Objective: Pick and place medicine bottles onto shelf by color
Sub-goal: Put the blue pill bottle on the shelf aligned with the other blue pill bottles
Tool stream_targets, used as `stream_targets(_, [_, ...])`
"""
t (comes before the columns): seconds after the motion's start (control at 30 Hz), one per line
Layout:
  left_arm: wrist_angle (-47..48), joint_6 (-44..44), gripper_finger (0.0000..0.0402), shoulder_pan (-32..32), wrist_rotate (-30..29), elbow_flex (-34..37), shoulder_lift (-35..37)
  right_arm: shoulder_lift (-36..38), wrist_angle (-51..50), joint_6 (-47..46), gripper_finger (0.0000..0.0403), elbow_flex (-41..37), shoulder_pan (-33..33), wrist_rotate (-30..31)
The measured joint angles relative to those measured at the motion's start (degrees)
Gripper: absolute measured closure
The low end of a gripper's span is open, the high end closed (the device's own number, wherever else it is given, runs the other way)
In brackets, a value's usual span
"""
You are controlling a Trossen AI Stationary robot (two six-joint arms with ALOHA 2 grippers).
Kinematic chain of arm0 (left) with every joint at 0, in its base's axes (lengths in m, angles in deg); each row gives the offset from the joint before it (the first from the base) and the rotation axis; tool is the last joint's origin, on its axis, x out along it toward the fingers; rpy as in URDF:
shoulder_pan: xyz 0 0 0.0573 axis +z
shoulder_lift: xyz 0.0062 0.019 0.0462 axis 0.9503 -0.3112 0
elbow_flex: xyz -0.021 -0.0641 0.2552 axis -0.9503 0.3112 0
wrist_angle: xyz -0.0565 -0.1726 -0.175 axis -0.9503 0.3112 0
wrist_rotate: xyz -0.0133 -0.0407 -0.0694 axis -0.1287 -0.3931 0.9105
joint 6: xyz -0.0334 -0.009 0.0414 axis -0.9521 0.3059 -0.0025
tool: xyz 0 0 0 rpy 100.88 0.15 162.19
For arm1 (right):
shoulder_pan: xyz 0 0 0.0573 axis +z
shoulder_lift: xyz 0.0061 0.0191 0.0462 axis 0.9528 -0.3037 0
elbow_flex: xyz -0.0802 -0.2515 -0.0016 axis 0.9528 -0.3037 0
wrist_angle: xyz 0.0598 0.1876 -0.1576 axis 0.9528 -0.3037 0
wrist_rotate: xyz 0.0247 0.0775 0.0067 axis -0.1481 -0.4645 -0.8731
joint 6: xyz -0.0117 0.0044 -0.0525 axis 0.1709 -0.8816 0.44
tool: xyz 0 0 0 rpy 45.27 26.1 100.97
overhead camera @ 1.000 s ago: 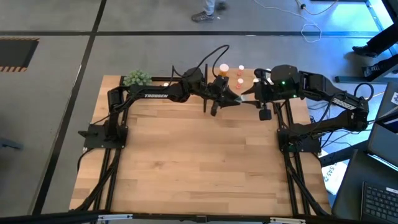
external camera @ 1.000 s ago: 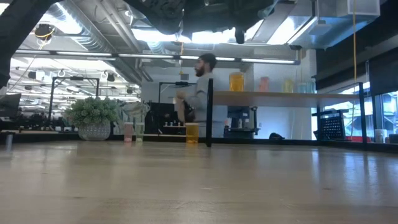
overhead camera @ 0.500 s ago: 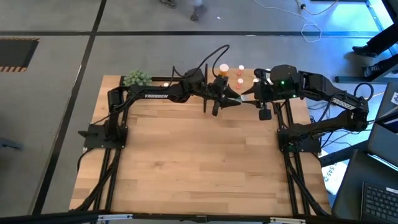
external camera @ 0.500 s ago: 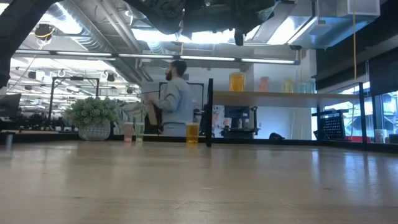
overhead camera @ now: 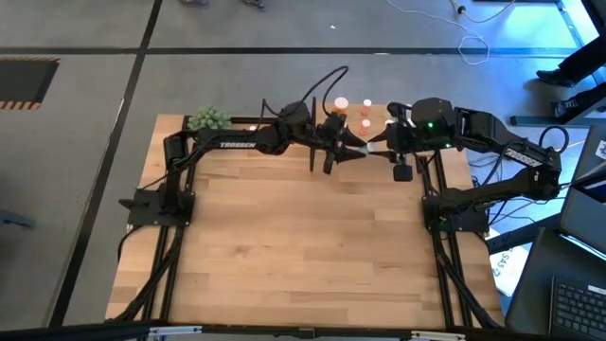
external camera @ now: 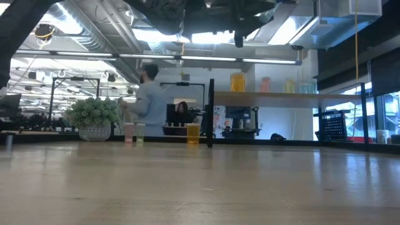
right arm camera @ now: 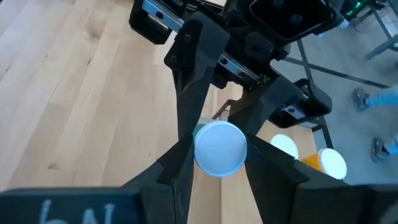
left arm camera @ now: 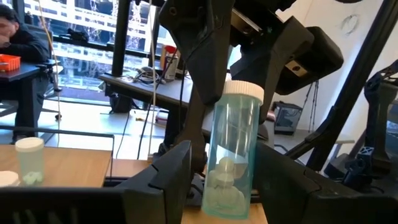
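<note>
Handoff over table: right end effector [right arm camera: 214,152] clamps the teal bottle [left arm camera: 231,155]; left end effector [left arm camera: 217,171] brackets it, grip unclear.

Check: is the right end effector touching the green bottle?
Touching: in the right wrist view, the right end effector pinches the green bottle by its white cap.

I see a see-through pale-green plastic bottle [left arm camera: 231,163] with a smooth matt white cap [right arm camera: 219,148], matt black gripper fingers [left arm camera: 171,180], a pale, smooth wood-grain table [overhead camera: 303,246] and a fuzzy green plant [overhead camera: 208,119].
</note>
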Motion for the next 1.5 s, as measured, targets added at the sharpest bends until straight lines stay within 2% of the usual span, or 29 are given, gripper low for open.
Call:
stream_targets(0.33, [0.1, 0.0, 0.0243, 0.7, 3.7, 0.0, 0.0, 0.0, -2.6, -3.0, 0.0267, 0.0, 0.1, 0.1])
stream_targets(0.7, [0.0, 0.0, 0.0243, 2.3, 3.8, 0.0, 0.0, 0.0, -5.6, -7.6, 0.0267, 0.0, 0.1, 1.5])
stream_targets(0.97, [0.0, -0.2, 0.0243, 3.4, 3.9, 0.0, 0.0, 0.0, -12.2, -16.4, 0.0267, 0.0, -0.1, 10.0])
stream_targets(1.3, [-0.1, 0.0, 0.0243, 3.4, 4.1, 0.0, 0.2, 0.1, -25.3, -31.8, 0.0267, 0.0, -6.3, 10.2])
stream_targets(1.5, [0.0, 1.4, 0.0243, 3.3, 3.9, 0.0, 0.2, 0.1, -31.8, -37.3, 0.0267, 0.0, -11.4, 10.3])
